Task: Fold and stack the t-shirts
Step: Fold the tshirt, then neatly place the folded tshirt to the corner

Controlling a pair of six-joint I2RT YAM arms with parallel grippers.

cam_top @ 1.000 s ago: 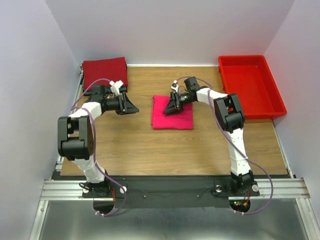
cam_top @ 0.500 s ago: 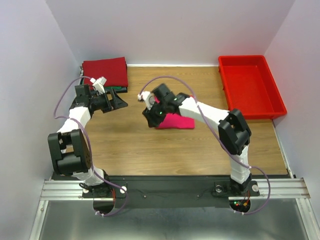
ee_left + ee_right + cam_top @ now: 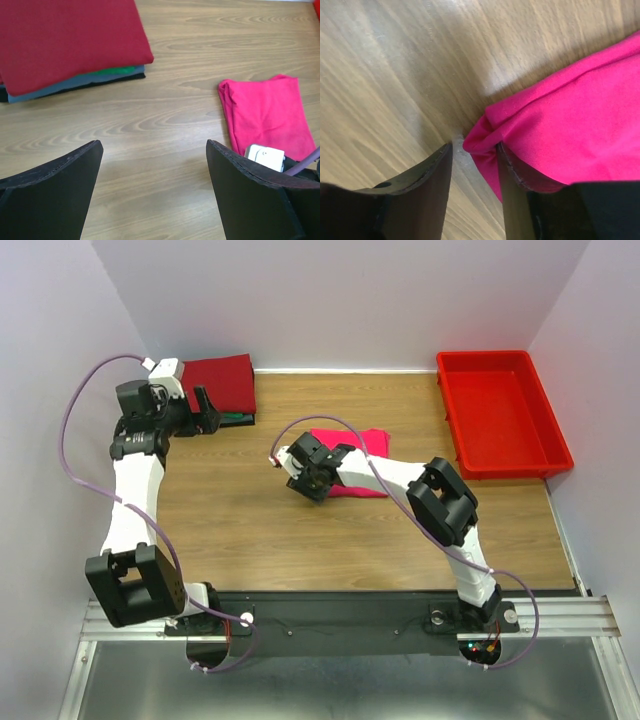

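Observation:
A folded bright pink t-shirt [image 3: 362, 443] lies mid-table; it also shows at the right of the left wrist view [image 3: 270, 112]. My right gripper [image 3: 312, 478] is low at its left edge, jaws partly apart. A bunched corner of the pink t-shirt [image 3: 570, 110] sits between the fingers against the right one, with bare wood showing beside the left one [image 3: 472, 150]. A stack of folded t-shirts [image 3: 220, 382], dark red on top [image 3: 70, 40] over green and dark ones, rests at the back left. Just in front of that stack my left gripper [image 3: 205, 410] is wide open and empty [image 3: 154, 146].
A red plastic bin [image 3: 485, 356] stands at the back right corner. White walls close in the table on three sides. The right arm's cable loops over the wood near the pink t-shirt. Bare wooden tabletop [image 3: 250, 530] stretches along the front.
The left arm swung back toward the stack at the rear left and its jaws opened wide. The right gripper moved from on top of the pink t-shirt down to its left edge.

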